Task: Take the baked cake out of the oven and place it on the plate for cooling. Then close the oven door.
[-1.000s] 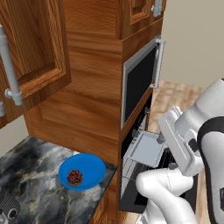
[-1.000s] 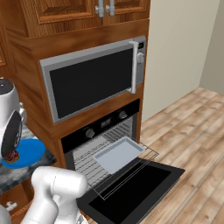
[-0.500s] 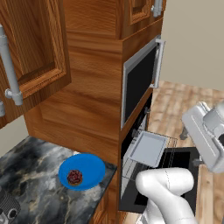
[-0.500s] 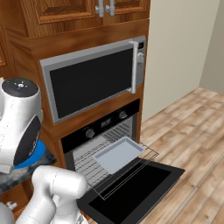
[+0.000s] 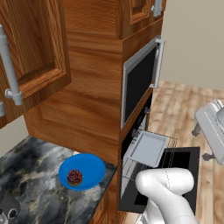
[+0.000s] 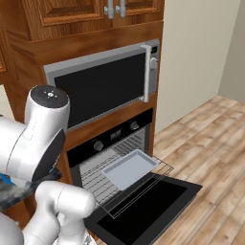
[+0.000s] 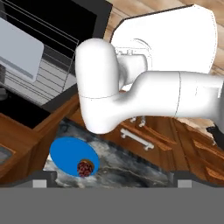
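One step looks done: the baked cake (image 5: 75,177) sits on the plate (image 5: 82,171) on the table (image 5: 30,175), at nine o'clock from the oven (image 5: 138,168). Next, the oven door (image 6: 148,206), hanging open, needs pushing up. Jaws stand apart, empty; the door's handle is hidden.

The white arm has swung away from the blue plate (image 5: 82,171) and cake (image 5: 75,177), moving right across the open oven door (image 6: 143,207) toward the wooden floor side.
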